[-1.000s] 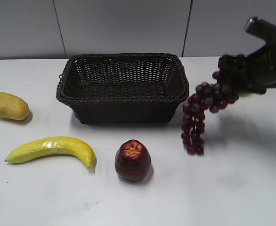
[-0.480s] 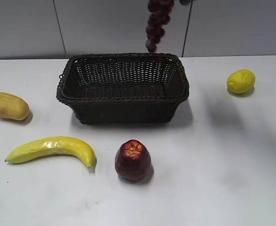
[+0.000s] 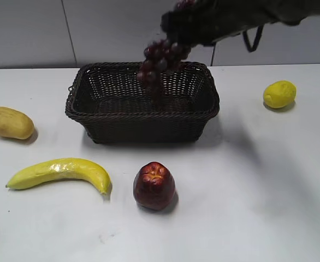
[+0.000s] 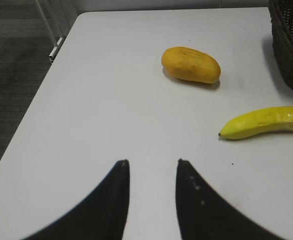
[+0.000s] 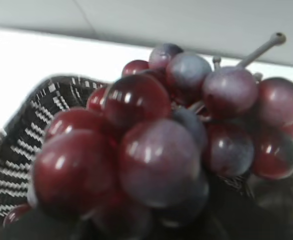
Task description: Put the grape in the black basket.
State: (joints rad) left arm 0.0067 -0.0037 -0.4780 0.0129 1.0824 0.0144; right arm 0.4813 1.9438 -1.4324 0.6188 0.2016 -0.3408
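Observation:
The grape (image 3: 159, 60) is a dark red-purple bunch hanging from my right gripper (image 3: 190, 24) above the black basket (image 3: 143, 117), its tail reaching down into the basket's back half. In the right wrist view the bunch (image 5: 156, 145) fills the frame and hides the fingers, with the basket's woven wall (image 5: 31, 130) behind. My right arm reaches in from the upper right. My left gripper (image 4: 151, 162) is open and empty over bare table, far left of the basket's corner (image 4: 289, 45).
A dark red apple (image 3: 154, 185) stands in front of the basket. A banana (image 3: 59, 173) and a yellow-brown mango (image 3: 9, 123) lie at the left. A lemon (image 3: 279, 94) sits at the right. The table's left edge (image 4: 46, 85) is near my left gripper.
My right gripper has carried the grape from the table right of the basket, up and leftward, then down over the basket. The lemon is uncovered. The left arm's state before is not shown.

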